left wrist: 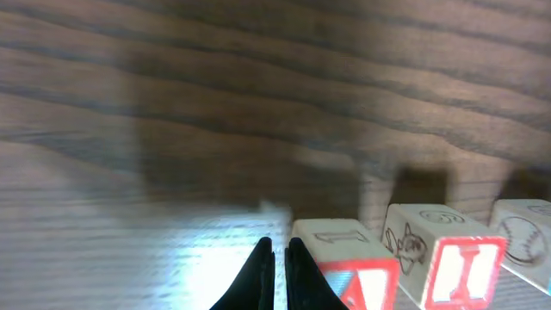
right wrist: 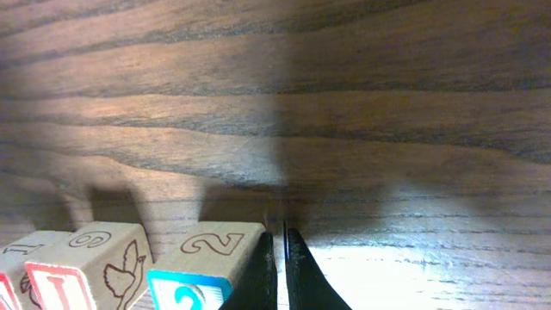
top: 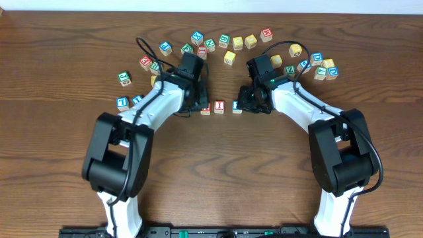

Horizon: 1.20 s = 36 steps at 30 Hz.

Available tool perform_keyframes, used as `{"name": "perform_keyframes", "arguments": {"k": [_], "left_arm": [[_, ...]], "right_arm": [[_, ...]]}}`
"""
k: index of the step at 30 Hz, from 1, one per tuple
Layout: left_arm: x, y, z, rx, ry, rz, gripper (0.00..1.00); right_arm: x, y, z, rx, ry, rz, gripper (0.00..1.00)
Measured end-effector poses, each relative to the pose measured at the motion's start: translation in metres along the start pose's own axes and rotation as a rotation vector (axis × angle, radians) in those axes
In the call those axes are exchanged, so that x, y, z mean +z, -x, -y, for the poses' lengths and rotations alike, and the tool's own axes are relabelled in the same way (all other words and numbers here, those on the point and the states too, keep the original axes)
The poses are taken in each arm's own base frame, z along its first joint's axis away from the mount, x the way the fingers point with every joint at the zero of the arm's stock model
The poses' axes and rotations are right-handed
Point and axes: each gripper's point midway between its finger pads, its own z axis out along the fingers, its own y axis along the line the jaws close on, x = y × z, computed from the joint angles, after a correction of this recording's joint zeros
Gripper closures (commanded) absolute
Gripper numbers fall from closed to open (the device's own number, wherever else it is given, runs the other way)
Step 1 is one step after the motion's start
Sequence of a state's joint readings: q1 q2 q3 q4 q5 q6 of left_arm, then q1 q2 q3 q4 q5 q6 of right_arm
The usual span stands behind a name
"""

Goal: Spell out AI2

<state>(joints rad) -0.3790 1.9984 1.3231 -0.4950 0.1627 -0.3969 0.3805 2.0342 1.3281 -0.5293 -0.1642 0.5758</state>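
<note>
Probably A on first block point(left wrist: 346, 263), I on second block point(left wrist: 449, 263), 2 on third block point(right wrist: 209, 258)

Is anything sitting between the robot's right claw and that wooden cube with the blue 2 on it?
Nothing visible does. The right gripper, fingers closed together, sits right beside the blue-edged wooden cube marked 2, on the side away from the red-edged wooden cube marked I. Whether gripper and cube touch is unclear.

Soft blur, dark shadows, pale tabletop point(left wrist: 198, 258) glare.
</note>
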Motion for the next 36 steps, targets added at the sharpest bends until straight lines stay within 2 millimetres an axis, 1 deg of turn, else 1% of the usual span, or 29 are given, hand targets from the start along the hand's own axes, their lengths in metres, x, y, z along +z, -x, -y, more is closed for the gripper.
{"name": "perform_keyframes", "arguments": {"k": [5, 11, 18, 28, 36], "left_arm": [[0.009, -0.004, -0.003, -0.005, 0.009, -0.019, 0.93], [0.010, -0.006, -0.001, -0.007, 0.008, -0.021, 0.93], [0.011, -0.007, 0.013, 0.016, -0.010, -0.006, 0.92], [0.012, -0.012, 0.027, 0.047, -0.027, -0.003, 0.92], [0.012, -0.011, 0.028, 0.052, -0.024, 0.005, 0.93]], "right_arm": [[0.000, -0.003, -0.002, -0.010, 0.000, -0.005, 0.99], [0.001, -0.004, -0.003, -0.012, 0.001, -0.009, 0.99], [0.001, -0.008, -0.008, -0.030, 0.017, -0.021, 0.99], [0.001, -0.010, -0.012, -0.049, 0.024, -0.026, 0.99], [0.001, -0.011, -0.011, -0.068, 0.022, -0.030, 0.99]]}}
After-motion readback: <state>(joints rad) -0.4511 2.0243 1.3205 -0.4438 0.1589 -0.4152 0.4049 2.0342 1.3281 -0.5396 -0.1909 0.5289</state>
